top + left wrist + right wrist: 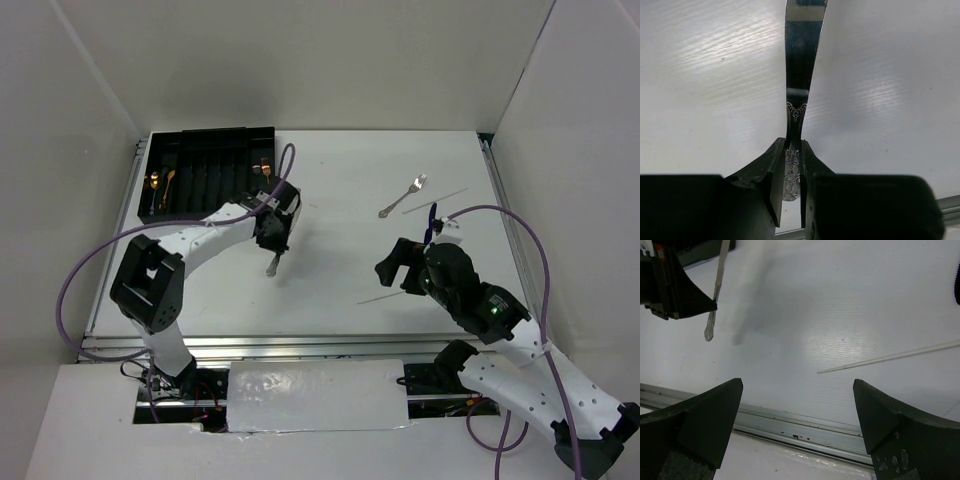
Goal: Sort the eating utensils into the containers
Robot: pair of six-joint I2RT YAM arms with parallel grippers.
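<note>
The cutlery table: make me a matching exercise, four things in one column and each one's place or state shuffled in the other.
Things:
1. utensil with patterned handle
2. fork
3. gold cutlery
4. right gripper

Places or states:
A. in the tray
B. open, empty
C. lying on the table
D. clamped in the left gripper

Pairs: 1-D, 2-C, 3-A, 4-B
</note>
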